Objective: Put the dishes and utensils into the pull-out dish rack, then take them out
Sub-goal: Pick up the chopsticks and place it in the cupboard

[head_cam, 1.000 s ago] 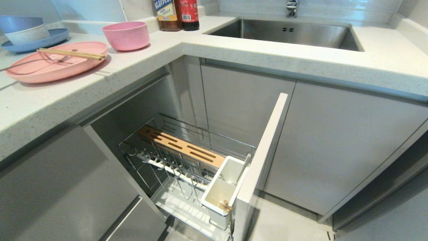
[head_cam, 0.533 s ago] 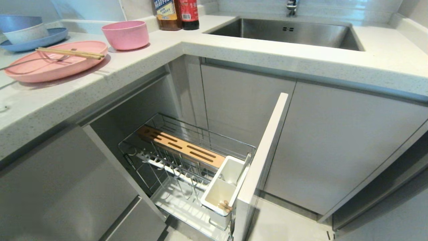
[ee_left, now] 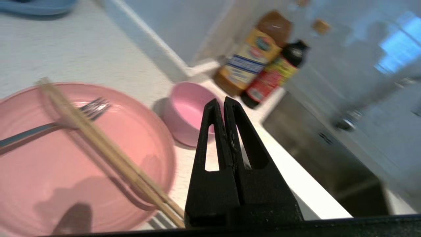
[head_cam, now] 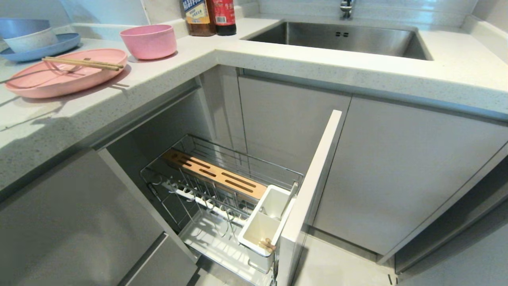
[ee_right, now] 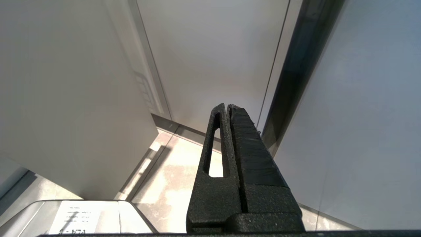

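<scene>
Left wrist view: left gripper [ee_left: 224, 102] clenched, empty, above counter near pink plate [ee_left: 65, 184]. Chopsticks [ee_left: 98, 146] and fork [ee_left: 49, 121] across plate, pink bowl [ee_left: 187, 112] beside plate; pull-out dish rack [head_cam: 222, 198] extended below for loading. Right gripper [ee_right: 227, 108] clenched, parked.

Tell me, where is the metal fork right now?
The fork lies on the pink plate on the counter's left side in the head view, under the chopsticks, near the pink bowl.
</scene>
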